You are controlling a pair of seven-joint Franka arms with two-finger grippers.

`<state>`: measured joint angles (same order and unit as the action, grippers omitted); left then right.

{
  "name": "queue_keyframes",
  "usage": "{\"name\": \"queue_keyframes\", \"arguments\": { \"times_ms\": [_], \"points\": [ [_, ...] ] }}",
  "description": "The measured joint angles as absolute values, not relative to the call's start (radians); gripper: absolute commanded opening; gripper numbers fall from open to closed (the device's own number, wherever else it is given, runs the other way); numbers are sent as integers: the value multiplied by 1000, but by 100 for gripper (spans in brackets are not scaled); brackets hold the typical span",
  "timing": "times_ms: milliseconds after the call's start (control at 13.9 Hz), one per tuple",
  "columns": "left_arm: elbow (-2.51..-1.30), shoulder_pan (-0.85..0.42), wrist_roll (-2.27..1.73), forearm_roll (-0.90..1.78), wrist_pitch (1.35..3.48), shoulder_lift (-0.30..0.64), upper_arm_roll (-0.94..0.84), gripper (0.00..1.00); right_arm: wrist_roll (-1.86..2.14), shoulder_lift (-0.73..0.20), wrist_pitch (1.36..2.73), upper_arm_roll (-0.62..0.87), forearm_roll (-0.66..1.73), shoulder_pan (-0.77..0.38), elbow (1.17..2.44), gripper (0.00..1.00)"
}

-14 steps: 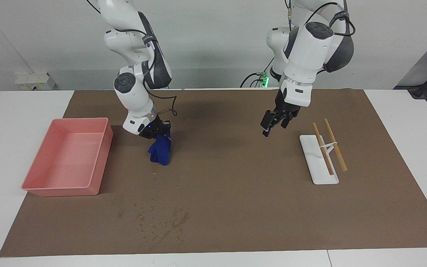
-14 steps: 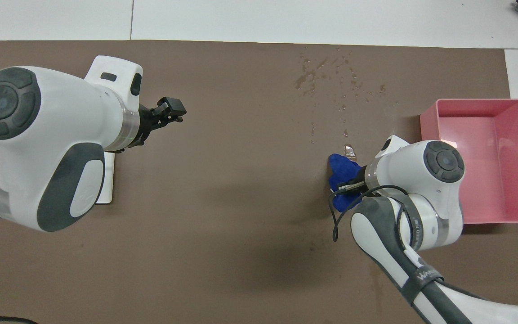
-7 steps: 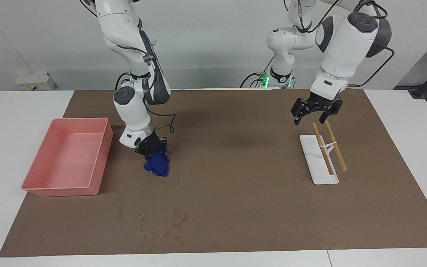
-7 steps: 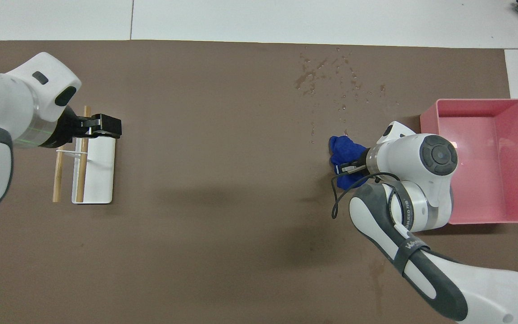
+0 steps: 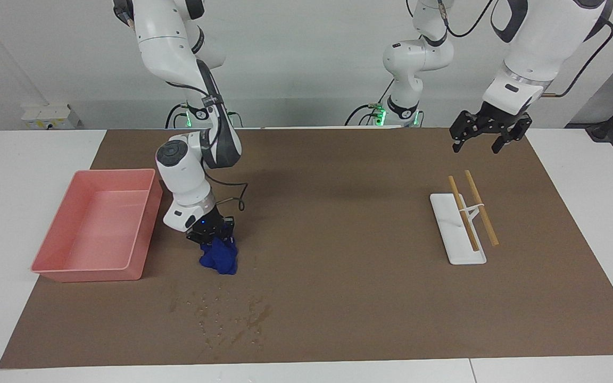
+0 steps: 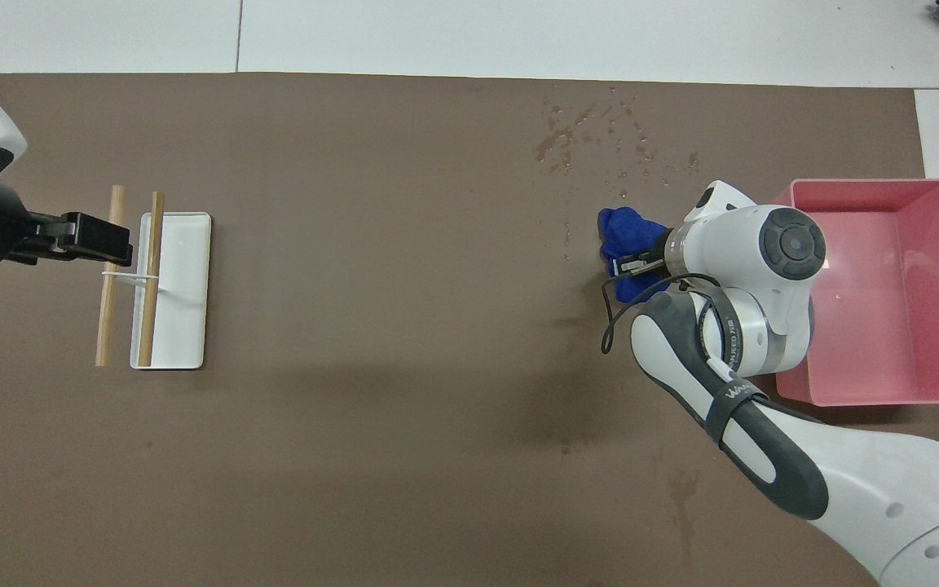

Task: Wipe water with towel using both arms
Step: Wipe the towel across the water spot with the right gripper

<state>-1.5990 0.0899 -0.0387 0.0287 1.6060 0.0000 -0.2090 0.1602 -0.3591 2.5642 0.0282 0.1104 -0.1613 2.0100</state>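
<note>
At the mat's edge by the right arm's end I have the pink tray [image 5: 116,172], which plays no part in this step. Just beside it, the right gripper [image 5: 212,235] is down low, its 2 fingers clamped on the top of the bunched blue towel [image 5: 220,259], whose lower folds appear to rest on the brown mat [image 5: 338,298]. The water [image 6: 566,238] I am after reads as a faint, narrow streak on the mat just beside the towel, toward the left arm's end. The cluster of dark splatter marks [image 5: 232,319] lies farther from the robots, near the mat's long edge. My judgement is that the wipe is only starting. To do it well I would press the cloth flat enough to make real contact, then drag it slowly across the streak in 1 steady pass, without lifting or letting the bundle roll under the fingers. I would hold the wrist low so the fingertips do not scrape the mat. Toward the left arm's end, the white rest [image 5: 447,234] carries 2 wooden chopsticks [image 5: 481,208] and sits well apart from the wet area. The left gripper [image 5: 477,144] hangs high over the chopsticks with its jaws spread wide and nothing in them. It is still moving back, clear of the wiping path.
</note>
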Motion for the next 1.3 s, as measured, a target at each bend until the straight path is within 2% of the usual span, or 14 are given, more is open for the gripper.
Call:
{"name": "queue_keyframes", "arguments": {
  "times_ms": [288,1080,1296],
  "points": [
    [-1679,100,-34,29,1623,-20,-219,100,160,-420,2567,29,44,-163,1924,0],
    [-1688,104,-34,29,1626,-35,-218,100,160,-515,2565,29,-46,-144,1784,0],
    [-1692,55,-34,29,1624,-39,-167,100,160,-524,2430,29,-52,-141,1710,0]
  ]
}}
